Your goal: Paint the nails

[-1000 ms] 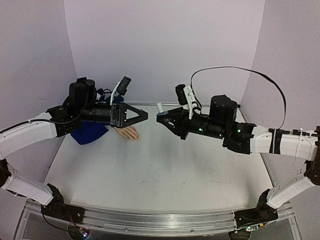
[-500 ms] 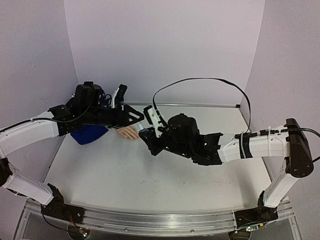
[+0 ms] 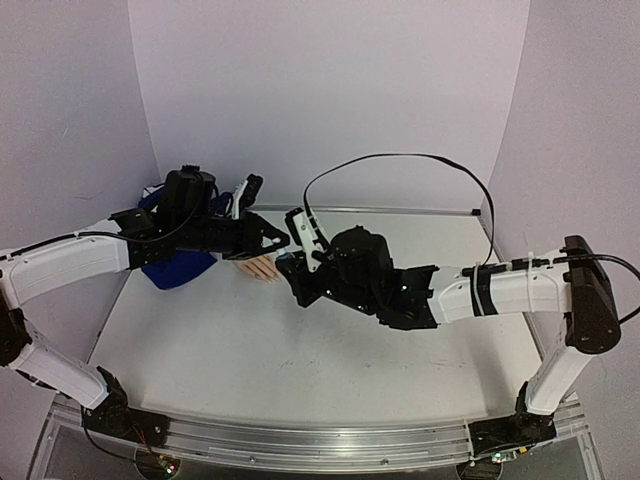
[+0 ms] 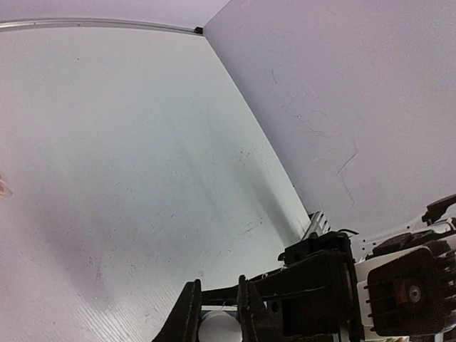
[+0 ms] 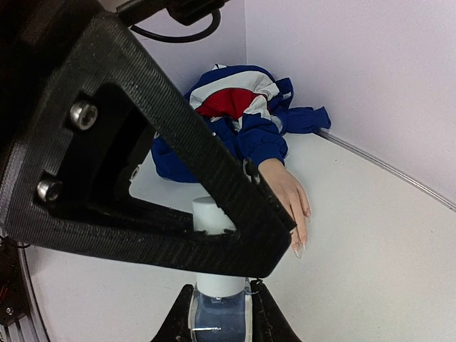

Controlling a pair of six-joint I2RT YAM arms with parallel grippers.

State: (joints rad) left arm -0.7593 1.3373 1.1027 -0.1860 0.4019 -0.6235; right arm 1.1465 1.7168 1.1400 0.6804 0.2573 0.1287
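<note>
The small bottle point(image 5: 219, 324), blue with a white cap point(image 5: 212, 214), stands between the fingers of my right gripper point(image 5: 219, 308), which is shut on its base. My left gripper point(image 4: 217, 317) is shut on the white cap point(image 4: 217, 329) from the other side. The two grippers meet above the table, left gripper point(image 3: 283, 240) against right gripper point(image 3: 292, 268). The peach mannequin hand point(image 5: 288, 196) lies flat just beyond the bottle, its nails point(image 5: 300, 247) pointing away from the blue, red and white sleeve point(image 5: 235, 114). From above, the hand point(image 3: 258, 267) shows under the left gripper.
The sleeve point(image 3: 175, 268) bunches in the back left corner against the wall. The right arm's black cable point(image 3: 400, 160) loops high over the table point(image 3: 300, 350). Walls close in the back and both sides.
My right arm swung left across the table and brought the bottle up to the left gripper. The left gripper went from wide open to shut on the cap.
</note>
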